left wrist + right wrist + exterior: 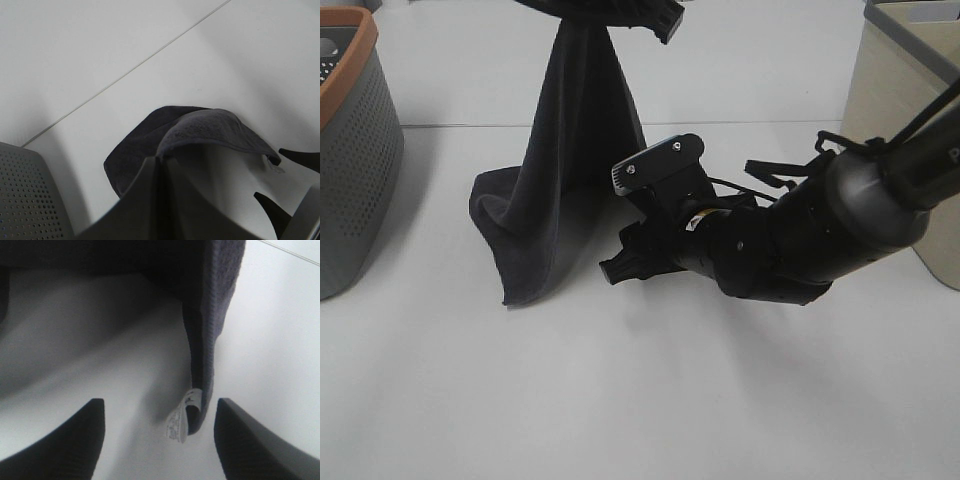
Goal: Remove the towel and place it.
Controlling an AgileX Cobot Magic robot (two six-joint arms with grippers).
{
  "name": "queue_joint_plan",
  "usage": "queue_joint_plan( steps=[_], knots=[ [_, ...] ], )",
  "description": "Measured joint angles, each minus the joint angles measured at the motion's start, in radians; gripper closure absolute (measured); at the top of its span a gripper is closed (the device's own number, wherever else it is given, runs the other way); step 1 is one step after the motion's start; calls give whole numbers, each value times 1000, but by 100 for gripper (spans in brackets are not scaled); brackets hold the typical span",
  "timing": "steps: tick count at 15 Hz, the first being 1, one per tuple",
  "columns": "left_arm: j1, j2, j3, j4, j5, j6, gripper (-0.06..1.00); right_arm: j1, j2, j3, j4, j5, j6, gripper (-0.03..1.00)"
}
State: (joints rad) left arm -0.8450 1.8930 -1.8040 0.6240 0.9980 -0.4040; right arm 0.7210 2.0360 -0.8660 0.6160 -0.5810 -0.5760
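Note:
The towel (570, 170) is a dark charcoal cloth that hangs in a cone, with its lower folds resting on the white table. My left gripper (605, 10) is at the top edge of the high view and is shut on the towel's peak; in the left wrist view its fingers (160, 167) meet on the cloth (200, 130). My right gripper (620, 255) is open, low over the table at the towel's lower right edge. In the right wrist view the towel's hanging corner (202, 365) and its white tag (181, 422) lie between the open fingers (75, 437).
A grey perforated basket (350, 150) with a brown rim stands at the left edge and also shows in the left wrist view (30, 195). A beige bin (895, 100) stands at the right. A thin seam (740, 124) crosses the table behind the towel.

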Motion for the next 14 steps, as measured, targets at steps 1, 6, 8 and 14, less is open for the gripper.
queue_joint_plan(
  steps=[1, 6, 8, 14],
  knots=[
    [0, 0, 0, -1, 0, 0, 94, 0, 20, 0, 0, -39, 0, 34],
    [0, 0, 0, -4, 0, 1, 94, 0, 99, -1, -39, -166, 0, 34],
    [0, 0, 0, -7, 0, 1, 94, 0, 131, -11, -100, -183, 0, 35],
    [0, 0, 0, -48, 1, 36, 94, 0, 192, -87, -86, -207, 0, 39]
  ],
)
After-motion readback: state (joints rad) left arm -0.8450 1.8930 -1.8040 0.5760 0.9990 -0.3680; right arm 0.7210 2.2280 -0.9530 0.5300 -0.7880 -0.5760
